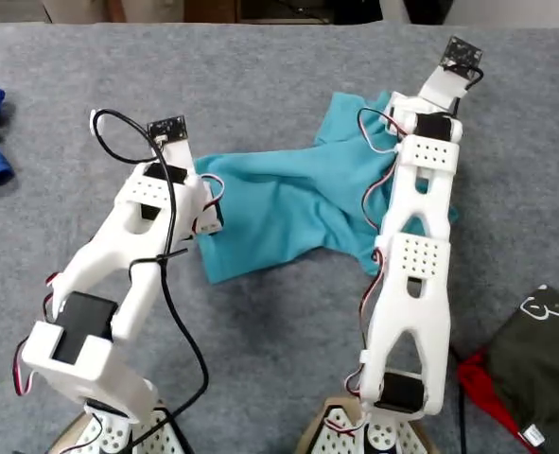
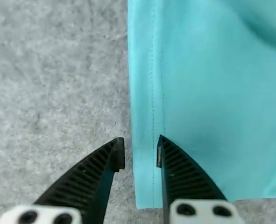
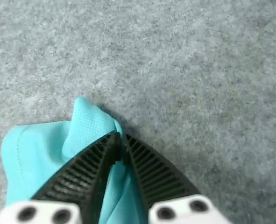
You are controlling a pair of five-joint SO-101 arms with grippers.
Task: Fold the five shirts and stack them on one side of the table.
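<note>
Left gripper (image 2: 140, 152) narrowly parted astride teal shirt (image 2: 212, 93) hem; right gripper (image 3: 121, 140) clamped on shirt's bunched edge.

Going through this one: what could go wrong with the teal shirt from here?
1. The left gripper is open astride the hem edge of the teal shirt; closing there may catch only a sliver or miss it.
2. The right gripper pinches just a small bunched tip of cloth, which might slip when pulled.
3. The shirt lies rumpled, so a fold from here would likely come out uneven.
</note>
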